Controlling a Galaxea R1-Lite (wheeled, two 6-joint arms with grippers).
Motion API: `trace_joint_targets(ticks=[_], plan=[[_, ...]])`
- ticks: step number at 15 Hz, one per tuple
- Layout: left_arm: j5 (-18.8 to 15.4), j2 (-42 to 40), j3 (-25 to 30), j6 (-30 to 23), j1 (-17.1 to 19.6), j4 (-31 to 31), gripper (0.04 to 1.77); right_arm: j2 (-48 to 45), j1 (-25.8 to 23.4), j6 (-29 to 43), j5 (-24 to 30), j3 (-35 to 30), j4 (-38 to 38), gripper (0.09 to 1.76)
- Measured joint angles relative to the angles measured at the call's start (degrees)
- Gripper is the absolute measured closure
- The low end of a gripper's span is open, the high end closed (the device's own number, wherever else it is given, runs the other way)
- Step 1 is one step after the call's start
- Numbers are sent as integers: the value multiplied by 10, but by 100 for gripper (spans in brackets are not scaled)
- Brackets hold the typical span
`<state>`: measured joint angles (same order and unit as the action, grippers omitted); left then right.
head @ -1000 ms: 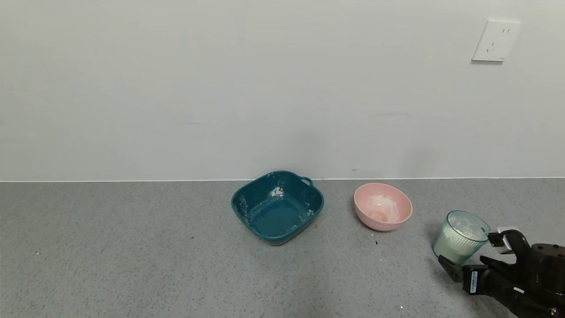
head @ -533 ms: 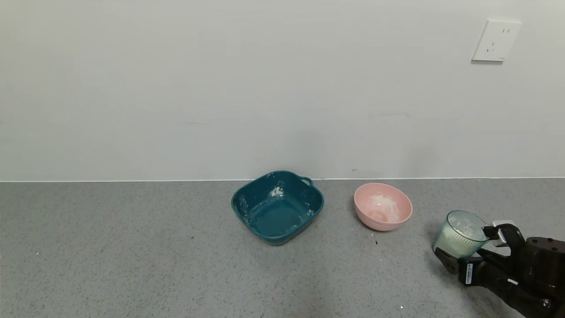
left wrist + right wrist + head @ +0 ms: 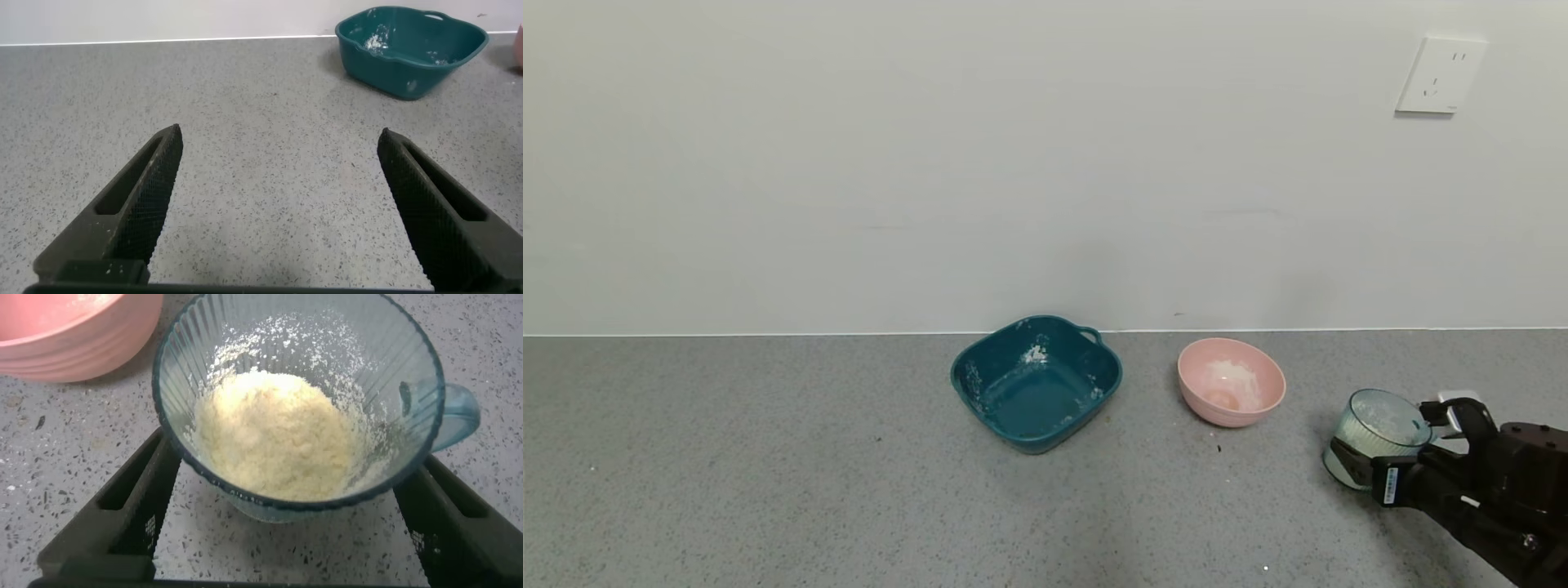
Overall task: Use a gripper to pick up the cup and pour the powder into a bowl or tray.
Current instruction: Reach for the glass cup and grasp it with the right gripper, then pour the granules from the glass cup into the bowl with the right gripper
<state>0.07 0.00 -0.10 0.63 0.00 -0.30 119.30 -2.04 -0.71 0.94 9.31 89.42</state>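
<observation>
I'm looking at a speckled grey counter (image 3: 768,457) that runs back to a plain white wall (image 3: 931,163) with a socket plate (image 3: 1440,75) high on the right.

My right gripper (image 3: 1396,445) sits low at the right edge of the counter, its two black fingers spread to either side of the cup (image 3: 1376,433). From the right wrist camera each finger (image 3: 122,510) stands just outside the ribbed wall with a sliver of counter between, so I read it as released, flanking the cup and not yet clamped. The cup stands upright on the counter, long axis vertical, mouth facing up, and its small handle (image 3: 454,412) sticks out sideways toward the far finger. Inside lies a heap of powder (image 3: 274,433), with dust clinging up the walls.

Just beyond the cup, to its left, is the pink bowl (image 3: 1231,382), white residue inside it. Farther left stands a dark teal basin (image 3: 1036,382), smeared with powder.

My left gripper (image 3: 278,208) hangs spread wide over bare counter, well away from all of it.
</observation>
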Motion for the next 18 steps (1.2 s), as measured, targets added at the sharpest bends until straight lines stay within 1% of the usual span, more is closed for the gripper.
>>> trace_joint_targets(ticks=[7,12,13,14,15,18], plan=[[0,0,0,0,0,0,9,26,-4,-6,0,25,0,14],[0,0,0,0,0,0,9,29,-3,-7,0,30,0,14],[0,0,0,0,0,0,9,29,-3,-7,0,30,0,32],[0,0,0,0,0,0,9,29,-3,-9,0,30,0,44],[0,0,0,0,0,0,9,29,-3,-11,0,30,0,47],[0,0,0,0,0,0,9,29,-3,-13,0,30,0,49]])
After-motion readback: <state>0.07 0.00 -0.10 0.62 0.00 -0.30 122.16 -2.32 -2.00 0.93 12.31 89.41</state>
